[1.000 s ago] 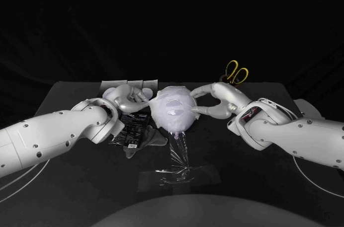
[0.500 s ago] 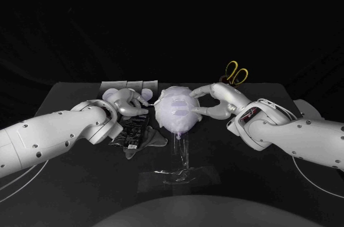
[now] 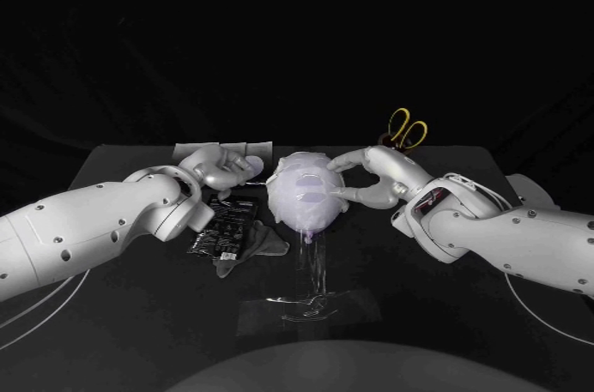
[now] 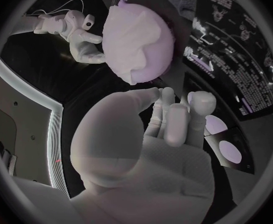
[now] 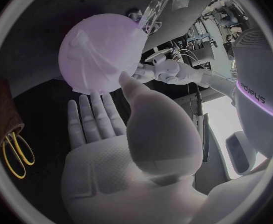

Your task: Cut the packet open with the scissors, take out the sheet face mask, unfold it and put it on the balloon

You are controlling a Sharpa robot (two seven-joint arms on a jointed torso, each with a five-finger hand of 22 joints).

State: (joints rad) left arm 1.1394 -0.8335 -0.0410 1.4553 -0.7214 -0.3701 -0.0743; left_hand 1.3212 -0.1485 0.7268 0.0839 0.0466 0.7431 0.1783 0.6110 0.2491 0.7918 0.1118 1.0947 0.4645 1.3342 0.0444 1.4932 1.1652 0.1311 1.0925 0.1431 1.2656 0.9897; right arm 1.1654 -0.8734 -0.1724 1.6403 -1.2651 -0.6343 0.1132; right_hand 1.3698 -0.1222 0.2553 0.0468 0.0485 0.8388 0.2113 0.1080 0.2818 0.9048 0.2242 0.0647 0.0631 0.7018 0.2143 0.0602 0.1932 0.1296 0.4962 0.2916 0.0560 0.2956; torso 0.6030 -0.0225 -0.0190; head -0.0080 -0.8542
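The pale balloon stands on a clear stand at the table's middle, with the white sheet mask draped over its face. My right hand is beside the balloon, fingers spread, thumb and fingertips touching the mask. My left hand hovers a little to the balloon's other side, apart from it and holding nothing; its fingers are curled in. The cut black packet lies on the table under the left wrist. The yellow-handled scissors stand at the back right.
Pale flat strips lie at the table's back left edge behind the left hand. A crumpled grey cloth lies next to the packet. The scissors sit in a dark holder behind my right hand.
My left hand no longer touches the mask. The right hand stays on the balloon.
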